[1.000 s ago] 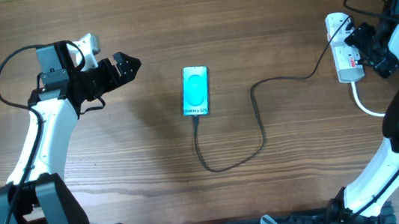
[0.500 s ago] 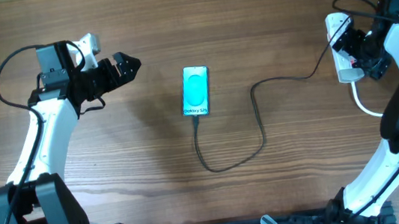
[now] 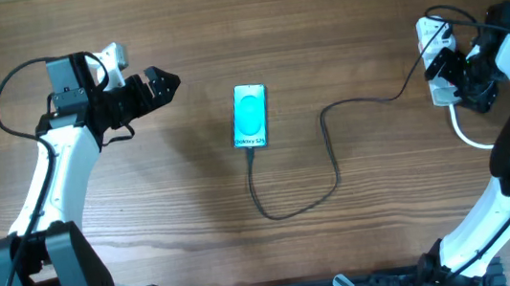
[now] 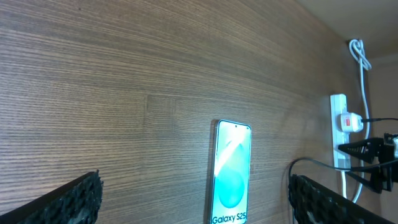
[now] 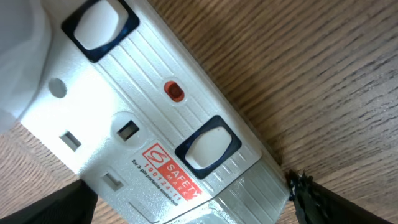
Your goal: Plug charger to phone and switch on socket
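White socket (image 3: 443, 95) partly hidden beneath right claw (image 3: 451, 71).

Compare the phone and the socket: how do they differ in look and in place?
The phone is flat with a turquoise screen; the socket is white and oblong. The phone lies alone in the middle, away from both arms; the socket lies under the right gripper. The black charger runs between them.
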Tool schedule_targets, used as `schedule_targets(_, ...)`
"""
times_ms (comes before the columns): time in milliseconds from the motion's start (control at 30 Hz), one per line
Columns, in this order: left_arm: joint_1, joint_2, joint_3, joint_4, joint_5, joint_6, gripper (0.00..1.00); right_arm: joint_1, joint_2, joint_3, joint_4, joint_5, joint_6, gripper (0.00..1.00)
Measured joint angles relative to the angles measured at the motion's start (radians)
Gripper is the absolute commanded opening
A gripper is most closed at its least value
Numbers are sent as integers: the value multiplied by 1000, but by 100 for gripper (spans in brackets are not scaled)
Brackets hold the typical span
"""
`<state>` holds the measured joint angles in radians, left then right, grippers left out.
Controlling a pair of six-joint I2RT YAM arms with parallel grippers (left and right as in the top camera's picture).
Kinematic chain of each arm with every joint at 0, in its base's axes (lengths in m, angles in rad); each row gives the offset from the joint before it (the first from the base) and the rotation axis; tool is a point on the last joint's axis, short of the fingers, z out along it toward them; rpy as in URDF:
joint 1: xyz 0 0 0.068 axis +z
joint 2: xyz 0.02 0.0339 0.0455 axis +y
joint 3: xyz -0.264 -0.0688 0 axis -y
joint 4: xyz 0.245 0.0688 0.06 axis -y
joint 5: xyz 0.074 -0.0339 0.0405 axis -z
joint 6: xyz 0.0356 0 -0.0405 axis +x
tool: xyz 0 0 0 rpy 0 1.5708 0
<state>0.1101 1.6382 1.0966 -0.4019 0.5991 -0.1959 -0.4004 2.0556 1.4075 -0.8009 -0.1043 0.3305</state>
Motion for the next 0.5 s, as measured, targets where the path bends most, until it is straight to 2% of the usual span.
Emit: schedule_targets(500,0,0,0,-1,0,0,100,-11,-61,-45,-53,39,-7,100)
